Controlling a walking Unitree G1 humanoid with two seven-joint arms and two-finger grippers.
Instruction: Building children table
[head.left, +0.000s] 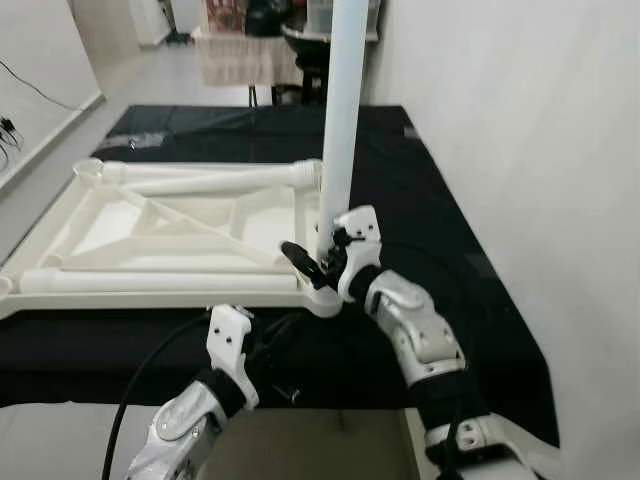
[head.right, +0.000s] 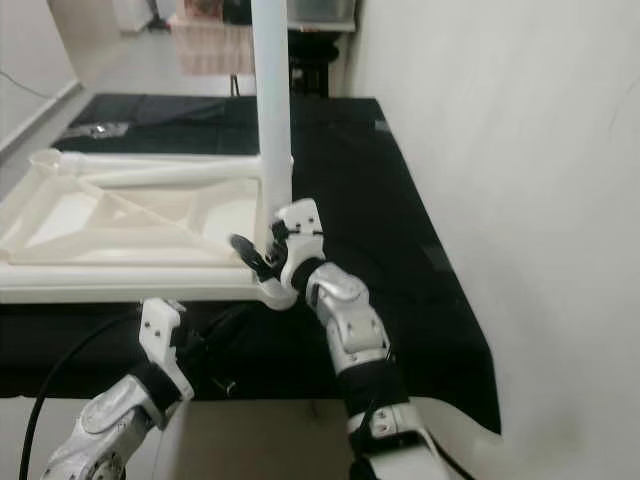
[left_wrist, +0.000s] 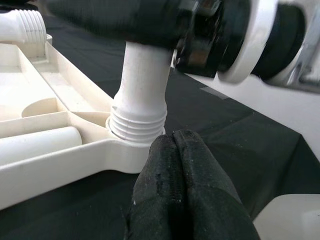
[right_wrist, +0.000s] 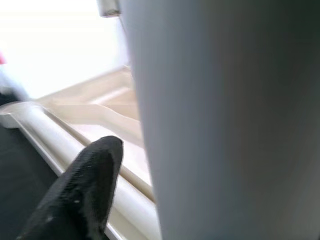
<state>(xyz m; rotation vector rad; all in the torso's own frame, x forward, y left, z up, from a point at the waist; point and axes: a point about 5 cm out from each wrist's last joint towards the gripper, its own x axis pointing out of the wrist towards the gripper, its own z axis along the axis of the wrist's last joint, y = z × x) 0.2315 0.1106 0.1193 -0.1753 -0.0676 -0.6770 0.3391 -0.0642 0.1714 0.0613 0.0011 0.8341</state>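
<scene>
Your right gripper (head.left: 318, 256) is open around the upright white leg (head.left: 343, 120), its top cut off | leg's threaded end sits in the near-right corner socket of the upturned tabletop (head.left: 100, 215) on the black mat (head.left: 440, 230) | your left gripper (left_wrist: 182, 192): fingers pressed together, just below that corner | 3 loose legs lie in the tabletop.

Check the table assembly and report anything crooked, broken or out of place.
Nothing looks damaged. The upright leg stands in the corner socket of the overturned tabletop, its threads still partly exposed, so it is not fully screwed in. The right gripper is open around it; three loose legs lie on the tabletop.
</scene>
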